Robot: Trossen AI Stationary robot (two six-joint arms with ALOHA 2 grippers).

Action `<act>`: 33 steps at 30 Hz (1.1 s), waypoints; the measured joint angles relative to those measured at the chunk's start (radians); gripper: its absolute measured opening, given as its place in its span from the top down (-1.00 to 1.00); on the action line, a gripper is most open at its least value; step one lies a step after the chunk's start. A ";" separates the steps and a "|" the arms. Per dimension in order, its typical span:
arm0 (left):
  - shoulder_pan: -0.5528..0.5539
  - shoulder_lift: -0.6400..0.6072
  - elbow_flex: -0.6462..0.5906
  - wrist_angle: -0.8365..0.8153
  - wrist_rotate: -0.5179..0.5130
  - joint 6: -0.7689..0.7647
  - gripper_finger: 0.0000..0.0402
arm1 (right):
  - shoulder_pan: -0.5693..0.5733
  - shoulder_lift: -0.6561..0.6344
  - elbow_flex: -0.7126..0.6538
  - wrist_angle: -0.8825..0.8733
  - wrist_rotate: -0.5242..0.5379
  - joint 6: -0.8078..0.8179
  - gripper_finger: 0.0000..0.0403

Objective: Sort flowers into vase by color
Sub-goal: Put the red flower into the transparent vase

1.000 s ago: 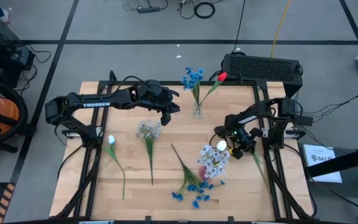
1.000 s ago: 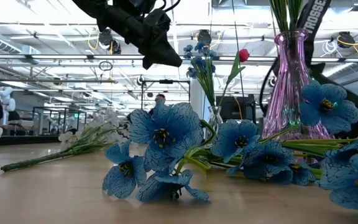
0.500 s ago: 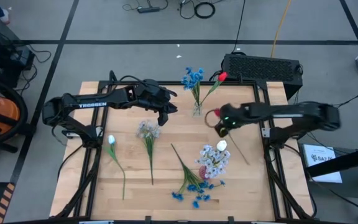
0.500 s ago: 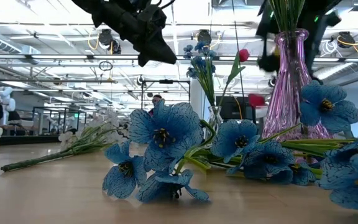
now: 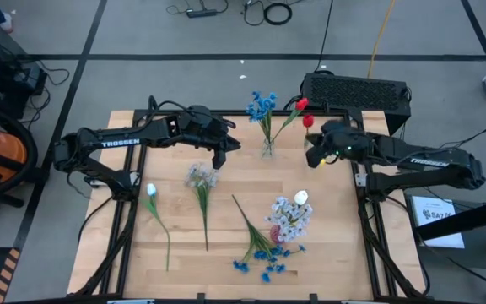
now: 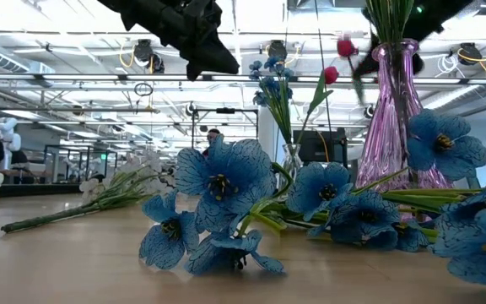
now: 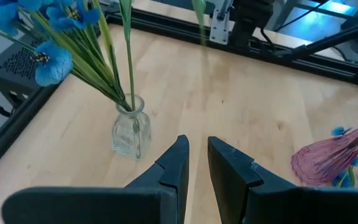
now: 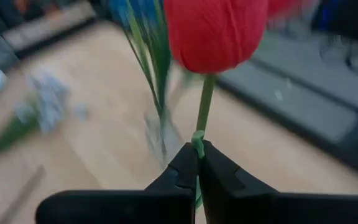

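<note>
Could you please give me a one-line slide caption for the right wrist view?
Right gripper shut on the green stem of a red tulip, carrying it toward the small glass vase of blue flowers.

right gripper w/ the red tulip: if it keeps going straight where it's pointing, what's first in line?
Probably the small clear vase with the blue flowers. The right gripper, shut on the red tulip, points toward it in its wrist view, with only bare table between. Depth is unclear, so it might pass just beside.
</note>
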 joint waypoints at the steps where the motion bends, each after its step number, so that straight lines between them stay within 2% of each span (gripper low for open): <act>1: 0.000 0.000 0.000 0.001 -0.001 0.000 0.67 | 0.000 -0.001 0.000 0.051 -0.001 -0.010 1.00; 8: 0.002 0.000 0.000 0.000 -0.085 -0.029 0.67 | 0.000 0.015 -0.002 0.398 -0.006 -0.221 1.00; 12: 0.018 0.000 0.000 -0.021 -0.092 -0.053 0.67 | 0.000 0.015 -0.002 0.504 -0.006 -0.336 1.00; 19: 0.061 0.000 0.000 -0.062 -0.054 0.000 0.67 | -0.021 0.062 0.012 0.562 -0.005 -0.369 1.00; 26: 0.127 0.000 -0.012 -0.080 0.054 0.027 0.67 | -0.026 0.193 0.108 0.553 -0.007 -0.370 1.00; 33: 0.179 0.000 -0.012 -0.155 0.083 0.069 0.67 | -0.025 0.277 0.181 0.555 -0.007 -0.358 1.00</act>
